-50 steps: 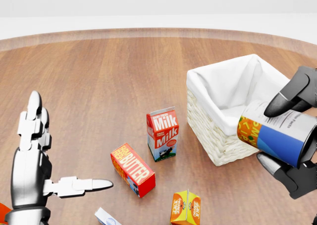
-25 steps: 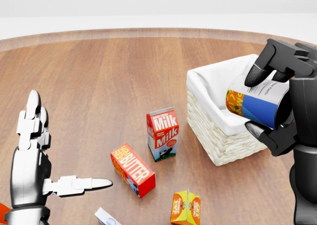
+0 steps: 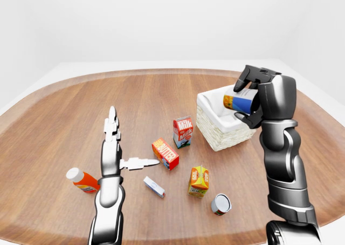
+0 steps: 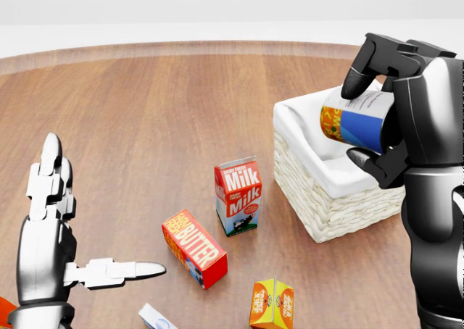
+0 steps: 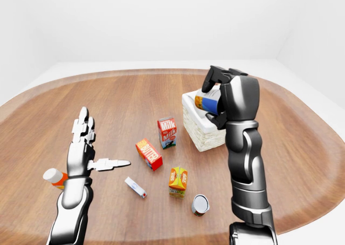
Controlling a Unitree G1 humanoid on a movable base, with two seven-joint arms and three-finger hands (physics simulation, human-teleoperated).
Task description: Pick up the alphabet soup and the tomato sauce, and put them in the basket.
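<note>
Wooden tabletop [image 4: 145,111]: right hand [image 4: 395,119] clamped on alphabet soup can [image 4: 355,122], tilted short of the basket [image 4: 319,198]; left hand [image 4: 51,227] spread, empty. Early release could bounce it off the rim.

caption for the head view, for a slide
Right hand holds a can tilted, still short of the white-lined basket; left hand open near milk and butter cartons.

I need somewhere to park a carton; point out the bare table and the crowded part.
Bare wood runs across the top of the left-eye view, above the milk and left of the basket. Crowded: the cluster from the butter to the juice carton and the lying can.
</note>
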